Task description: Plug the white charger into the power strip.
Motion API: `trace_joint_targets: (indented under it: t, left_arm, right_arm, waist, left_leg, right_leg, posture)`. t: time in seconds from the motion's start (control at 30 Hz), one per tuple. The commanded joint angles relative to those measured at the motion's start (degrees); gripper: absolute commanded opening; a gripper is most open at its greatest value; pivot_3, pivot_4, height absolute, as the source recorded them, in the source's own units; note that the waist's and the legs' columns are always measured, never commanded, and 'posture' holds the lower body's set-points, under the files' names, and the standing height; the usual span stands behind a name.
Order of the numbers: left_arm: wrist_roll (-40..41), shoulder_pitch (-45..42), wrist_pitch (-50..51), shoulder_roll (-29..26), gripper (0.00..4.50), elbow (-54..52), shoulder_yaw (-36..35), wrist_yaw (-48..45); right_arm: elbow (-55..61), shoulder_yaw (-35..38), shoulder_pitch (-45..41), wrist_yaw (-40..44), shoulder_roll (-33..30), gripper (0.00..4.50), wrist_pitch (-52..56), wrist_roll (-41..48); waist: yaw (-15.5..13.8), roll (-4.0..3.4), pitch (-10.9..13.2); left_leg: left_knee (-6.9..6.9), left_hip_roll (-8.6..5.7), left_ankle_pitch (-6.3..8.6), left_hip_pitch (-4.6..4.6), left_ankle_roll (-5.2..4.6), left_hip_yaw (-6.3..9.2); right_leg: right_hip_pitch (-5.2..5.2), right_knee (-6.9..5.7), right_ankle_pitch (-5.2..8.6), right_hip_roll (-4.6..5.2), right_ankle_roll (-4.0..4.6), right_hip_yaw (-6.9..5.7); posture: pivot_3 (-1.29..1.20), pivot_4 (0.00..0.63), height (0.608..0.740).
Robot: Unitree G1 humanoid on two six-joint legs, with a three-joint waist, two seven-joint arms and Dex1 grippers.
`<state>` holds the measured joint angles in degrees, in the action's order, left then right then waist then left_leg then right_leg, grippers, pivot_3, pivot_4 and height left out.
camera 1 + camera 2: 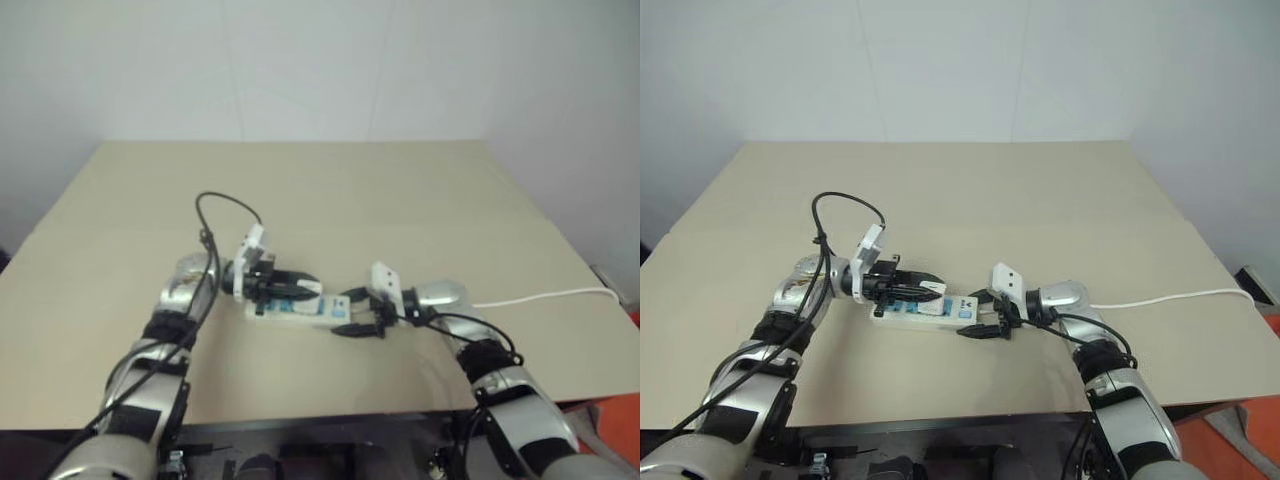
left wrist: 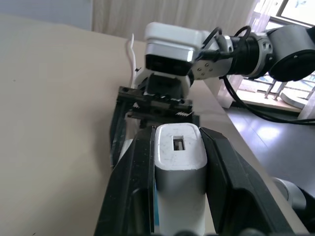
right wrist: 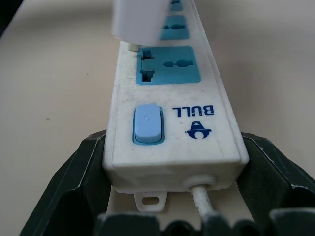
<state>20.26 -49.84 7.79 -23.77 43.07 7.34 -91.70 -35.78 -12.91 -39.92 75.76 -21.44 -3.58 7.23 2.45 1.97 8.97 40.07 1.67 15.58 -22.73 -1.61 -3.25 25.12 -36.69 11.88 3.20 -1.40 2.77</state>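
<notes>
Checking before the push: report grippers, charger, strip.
Left gripper shut on white charger, just above the sockets. Right gripper clamps power strip at switch end. Nothing in the way.

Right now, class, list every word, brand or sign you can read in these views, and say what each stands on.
"BULL", in blue, on the power strip beside its blue switch.
A small blue logo beneath that word: a sign, no letters.
A faint mark on the switch: too faint to read.
The white charger: no text.

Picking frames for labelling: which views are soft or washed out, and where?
Right wrist view: white charger at the far end blurs, power strip switch end is crisp. Left wrist view: window behind the right gripper glares white. Left eye view: evenly lit, soft.
</notes>
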Motion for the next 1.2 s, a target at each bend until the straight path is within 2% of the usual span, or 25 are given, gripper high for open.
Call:
trace_joint_targets:
  t: [0.03, 0.53, 1.2]
  left_arm:
    - [-0.7, -2.5, -3.1, 1.2, 1.03, 2.7, 0.4, -0.8]
    - [0.0, -4.1, -3.8, 3.3, 1.03, 9.3, 1.3, -0.8]
    - [0.8, -0.6, -5.7, 1.9, 1.03, 7.4, 6.3, -0.8]
  right_arm:
    - [1.9, -0.4, 0.8, 1.2, -0.4, 3.42, 0.9, 0.1]
    - [2.7, -0.4, 1.7, -0.6, -0.1, 3.42, 1.1, -0.7]
    - [2.2, -0.6, 2.0, -1.3, 0.0, 3.42, 1.1, -1.5]
  waist:
    - [0.0, 0.00, 0.0]
    - [0.1, 0.00, 0.0]
    - [0.1, 0.00, 0.0]
  left_leg:
    - [0.00, 0.00, 0.00, 0.00, 0.00, 0.00]
    - [0.01, 0.00, 0.00, 0.03, 0.00, 0.02]
    - [0.00, 0.01, 0.00, 0.23, 0.00, 0.08]
  right_leg:
    - [0.00, 0.00, 0.00, 0.00, 0.00, 0.00]
    - [-0.02, -0.01, 0.00, 0.00, 0.00, 0.00]
    - [-0.18, 0.01, 0.01, -0.01, -0.01, 0.02]
  posture:
    - [0.00, 0.150, 0.740]
    - [0.00, 0.150, 0.740]
    - [0.00, 0.150, 0.740]
